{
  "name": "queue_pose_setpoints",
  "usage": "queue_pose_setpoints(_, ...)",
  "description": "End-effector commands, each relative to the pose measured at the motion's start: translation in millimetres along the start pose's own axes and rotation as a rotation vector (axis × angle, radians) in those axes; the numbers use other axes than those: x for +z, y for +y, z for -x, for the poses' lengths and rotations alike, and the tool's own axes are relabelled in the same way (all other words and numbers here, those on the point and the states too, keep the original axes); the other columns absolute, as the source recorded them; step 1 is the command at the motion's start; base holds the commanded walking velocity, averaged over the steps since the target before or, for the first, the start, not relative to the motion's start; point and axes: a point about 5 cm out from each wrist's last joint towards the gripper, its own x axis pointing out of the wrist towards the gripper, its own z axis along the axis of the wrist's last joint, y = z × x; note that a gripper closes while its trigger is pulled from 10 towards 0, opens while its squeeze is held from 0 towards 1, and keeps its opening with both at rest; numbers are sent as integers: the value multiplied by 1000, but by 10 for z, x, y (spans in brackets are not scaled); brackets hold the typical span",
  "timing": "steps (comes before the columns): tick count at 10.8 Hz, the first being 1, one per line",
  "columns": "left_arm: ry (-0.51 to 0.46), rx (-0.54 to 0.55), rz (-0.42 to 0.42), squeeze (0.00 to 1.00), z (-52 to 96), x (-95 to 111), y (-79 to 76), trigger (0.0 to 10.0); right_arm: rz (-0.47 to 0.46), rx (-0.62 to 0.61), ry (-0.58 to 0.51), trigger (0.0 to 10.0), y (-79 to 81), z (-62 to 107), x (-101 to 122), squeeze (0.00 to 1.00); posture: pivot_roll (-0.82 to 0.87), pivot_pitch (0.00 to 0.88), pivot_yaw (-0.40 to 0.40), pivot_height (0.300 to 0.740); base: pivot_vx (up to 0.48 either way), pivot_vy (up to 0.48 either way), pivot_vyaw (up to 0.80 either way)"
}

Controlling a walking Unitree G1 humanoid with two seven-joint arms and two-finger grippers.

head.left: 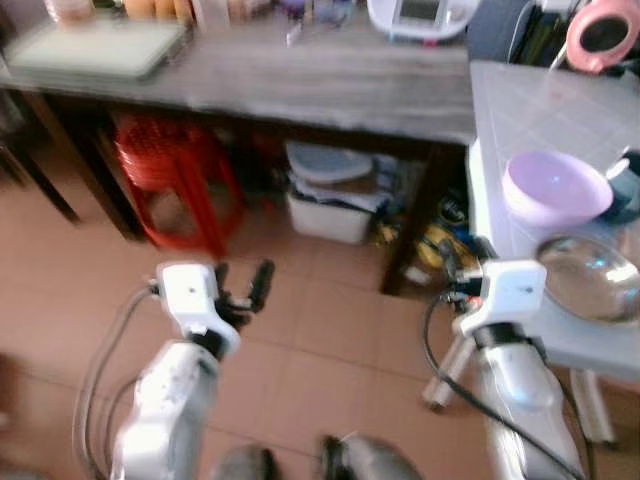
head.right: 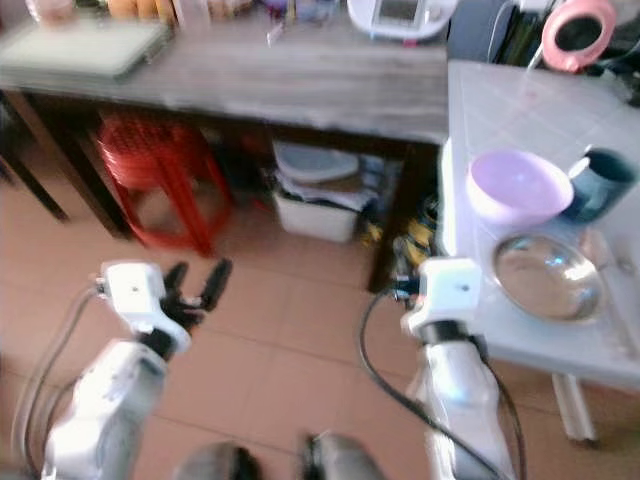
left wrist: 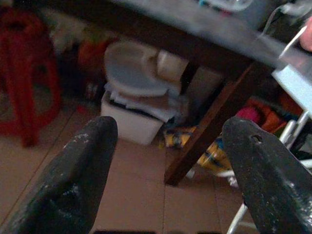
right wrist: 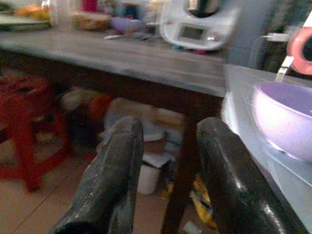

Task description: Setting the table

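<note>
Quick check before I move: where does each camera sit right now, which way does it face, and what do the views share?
Left and right eye: on the head, looking forward-down at both arms, left gripper, white table, purple bowl, steel bowl.
Left wrist: between its open fingers, toward the white bin.
Right wrist: between its fingers, toward the wooden table.
Shared: red stool.

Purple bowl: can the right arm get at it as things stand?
Probably yes. The purple bowl sits uncovered on the white table, just ahead of the right tool, whose fingers are parted; a steel bowl lies closer, beside the path.
</note>
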Motion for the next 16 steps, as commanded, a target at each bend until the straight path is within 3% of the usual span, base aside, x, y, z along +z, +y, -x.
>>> queue_pose_setpoints(1, -16, 3, -13, 0, -9, 33, -3, 10000, 21, -7, -14, 10000, -26, -15, 33, 0, -61, 127, -12, 740, 0, -330, 0)
queue_pose_setpoints(3, -46, 31, -68, 0, -22, 76, 13, 10000, 27, 5, -47, 10000, 0, -53, 120, 0, -61, 127, -13, 740, 0, -242, 0)
queue_pose_setpoints(4, -95, 105, -184, 0, -34, 148, 46, 10000, 23, 8, -53, 10000, 27, -68, 152, 0, -61, 128, -16, 740, 0, 0, -669)
queue_pose_setpoints(6, -171, 225, -259, 0, -28, 255, 173, 10000, 15, 8, -42, 10000, 34, -62, 114, 0, -43, 132, -28, 740, 0, 0, -800)
queue_pose_setpoints(9, -209, 176, -273, 0, -40, 269, 74, 10000, 16, 14, -47, 10000, 55, -98, 121, 0, -39, 139, -20, 740, 0, 0, -800)
queue_pose_setpoints(12, -185, 176, -279, 0, -35, 222, 32, 10000, 14, 14, -61, 10000, 47, -157, 132, 20, -29, 157, -7, 740, 0, 0, 0)
queue_pose_setpoints(13, -187, 170, -289, 0, -24, 227, 33, 10000, 5, 8, -71, 10000, 24, -176, 148, 1000, -25, 164, -6, 740, 0, 0, 0)
queue_pose_setpoints(16, -166, 159, -283, 0, 16, 205, 27, 10000, -53, 15, -61, 10000, 8, -202, 150, 1000, -22, 190, -1, 740, 0, 0, 0)
